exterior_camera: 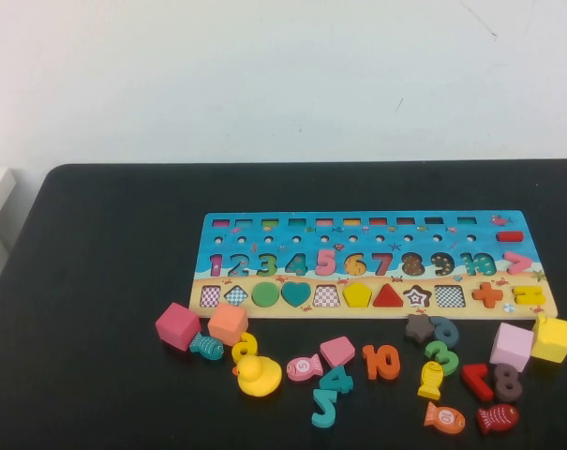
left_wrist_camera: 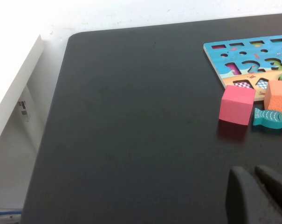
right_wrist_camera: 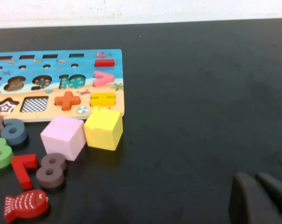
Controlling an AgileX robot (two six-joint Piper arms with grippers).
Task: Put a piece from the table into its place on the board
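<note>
at the near edge of the right wrist view, the right gripper (right_wrist_camera: 262, 198) sits high over bare tabletop (right_wrist_camera: 201, 116) with its fingers pressed together and nothing between them, well apart from the toys. the left gripper (left_wrist_camera: 257, 193) shows the same way in the left wrist view, fingers together and empty, hovering over bare tabletop near a pink cube (left_wrist_camera: 236, 104) and a teal fish (left_wrist_camera: 270, 117). neither arm appears in the high view, so both seem parked back from the work.

further out lies the board (exterior_camera: 227, 227), its long side facing the robot. in its lower row of shape slots the yellow pentagon piece (exterior_camera: 357, 294) lies flush, between a checkered empty slot and a red triangle (exterior_camera: 387, 296). a green circle (exterior_camera: 265, 294) and a teal heart (exterior_camera: 296, 293) are also seated.

judging from this, the task looks finished: the piece is home and both grippers are clear. loose numbers, fish, a yellow duck (exterior_camera: 258, 376) and a yellow cube (exterior_camera: 552, 338) remain scattered on the tabletop, and several slots are still empty, but that lies beyond this one placement.
</note>
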